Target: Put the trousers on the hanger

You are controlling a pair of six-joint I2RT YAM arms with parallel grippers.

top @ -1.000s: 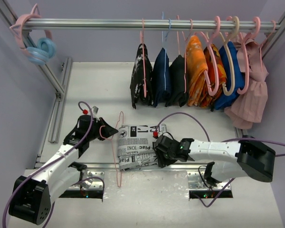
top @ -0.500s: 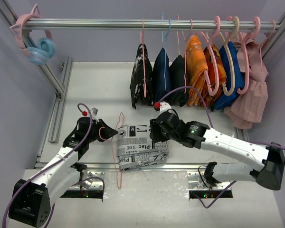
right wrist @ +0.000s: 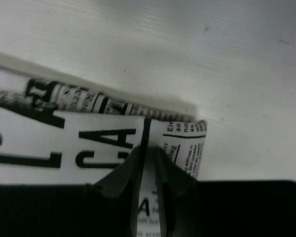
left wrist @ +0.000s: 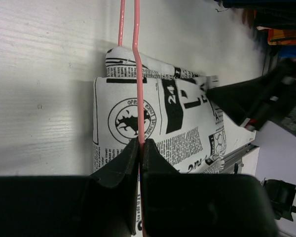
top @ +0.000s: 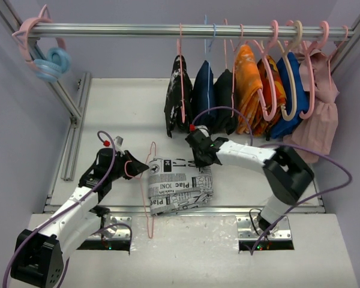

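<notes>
Two sets of fingers, one closed, one nearly closed: left fingers [left wrist: 119, 170] pressed together on the thin pink wire of the hanger [left wrist: 136, 74], right fingers [right wrist: 122, 173] empty over the far right corner of the trousers [top: 179, 186]. Folded flat on the table [top: 126, 108] between the arms, wire across the left end.

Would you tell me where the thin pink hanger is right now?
In the top view, left of centre, the hanger crosses the trousers' left edge, pinched by the left gripper.

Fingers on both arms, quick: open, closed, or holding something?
Left fingers: closed on the hanger.
Right fingers: slightly open, empty, over a corner of the trousers.
</notes>
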